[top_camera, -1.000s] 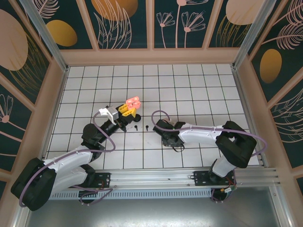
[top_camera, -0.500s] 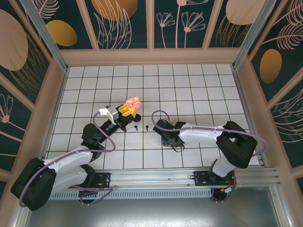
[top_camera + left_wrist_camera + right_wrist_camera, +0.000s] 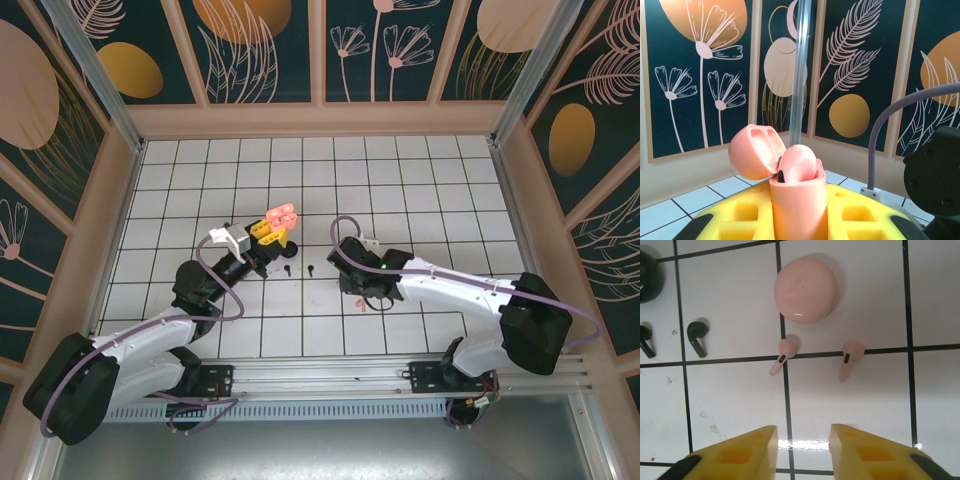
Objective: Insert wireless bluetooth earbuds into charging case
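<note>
Here, bare tile [image 3: 855, 405] separates the spread right pincer [image 3: 802, 440] from pink earbuds [image 3: 784, 352].

Your open charging case [image 3: 796, 200] has a smooth, satin pink plastic shell. The closed pink case [image 3: 806, 290] looks slightly glossier. The pink earbuds [image 3: 782, 355] and black earbuds [image 3: 697, 334] are smooth plastic. The right gripper [image 3: 802, 435] has matt yellow plastic fingers [image 3: 740, 455]. The white table [image 3: 730, 400] is glossy and lightly scuffed.

Two earbuds [image 3: 782, 356] side by side between case [image 3: 806, 290] and right gripper [image 3: 802, 437], another pair [image 3: 697, 337] to their left
</note>
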`<state>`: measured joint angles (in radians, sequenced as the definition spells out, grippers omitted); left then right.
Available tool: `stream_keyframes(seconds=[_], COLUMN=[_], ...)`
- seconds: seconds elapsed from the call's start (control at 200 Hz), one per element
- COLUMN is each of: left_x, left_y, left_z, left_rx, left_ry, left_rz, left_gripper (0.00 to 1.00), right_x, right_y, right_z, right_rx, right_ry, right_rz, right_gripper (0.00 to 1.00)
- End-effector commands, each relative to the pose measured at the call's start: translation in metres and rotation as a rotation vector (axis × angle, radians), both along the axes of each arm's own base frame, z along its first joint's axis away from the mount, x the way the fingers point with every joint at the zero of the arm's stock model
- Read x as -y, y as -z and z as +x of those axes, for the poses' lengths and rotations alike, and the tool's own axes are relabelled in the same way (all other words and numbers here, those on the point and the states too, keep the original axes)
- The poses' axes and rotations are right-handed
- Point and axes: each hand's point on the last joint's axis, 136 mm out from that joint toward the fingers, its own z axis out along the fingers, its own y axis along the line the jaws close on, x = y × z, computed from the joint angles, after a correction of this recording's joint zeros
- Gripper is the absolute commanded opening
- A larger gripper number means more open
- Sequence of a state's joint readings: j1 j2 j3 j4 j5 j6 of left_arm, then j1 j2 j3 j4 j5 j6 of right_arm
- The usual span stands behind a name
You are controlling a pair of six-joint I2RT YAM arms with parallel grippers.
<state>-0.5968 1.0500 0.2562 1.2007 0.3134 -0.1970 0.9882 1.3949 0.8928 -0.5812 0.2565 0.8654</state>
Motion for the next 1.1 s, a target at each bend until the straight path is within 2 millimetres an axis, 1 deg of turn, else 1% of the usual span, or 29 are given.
stream_keyframes(seconds=[0.0, 0.1, 0.22, 0.405, 0.661, 0.896, 1.096], left_x=[0.003, 0.003, 0.004, 0.004, 0.004, 0.003, 0.003], left_y=[-0.02, -0.019, -0.019, -0.02, -0.02, -0.02, -0.02], left_z=[-0.003, -0.003, -0.003, -0.003, -0.003, -0.004, -0.004], left_rx=[0.039, 0.036, 0.035, 0.035, 0.036, 0.037, 0.038], left_ry=[0.025, 0.028, 0.029, 0.031, 0.03, 0.03, 0.028], left_rz=[-0.039, -0.038, -0.037, -0.038, -0.039, -0.04, -0.041], left_gripper=[0.0, 0.0, 0.0, 0.0, 0.0, 0.0, 0.0], right_x=[0.011, 0.014, 0.017, 0.017, 0.015, 0.016, 0.019], right_y=[0.016, 0.033, 0.049, 0.064, 0.073, 0.077, 0.079], right_z=[-0.008, -0.018, -0.026, -0.033, -0.031, -0.028, -0.028], right_rx=[-0.04, -0.08, -0.115, -0.151, -0.161, -0.163, -0.169], right_ry=[-0.048, -0.093, -0.135, -0.185, -0.199, -0.204, -0.201], right_rz=[-0.073, -0.096, -0.12, -0.164, -0.196, -0.216, -0.222], right_gripper=[0.4, 0.44, 0.44, 0.44, 0.42, 0.4, 0.35])
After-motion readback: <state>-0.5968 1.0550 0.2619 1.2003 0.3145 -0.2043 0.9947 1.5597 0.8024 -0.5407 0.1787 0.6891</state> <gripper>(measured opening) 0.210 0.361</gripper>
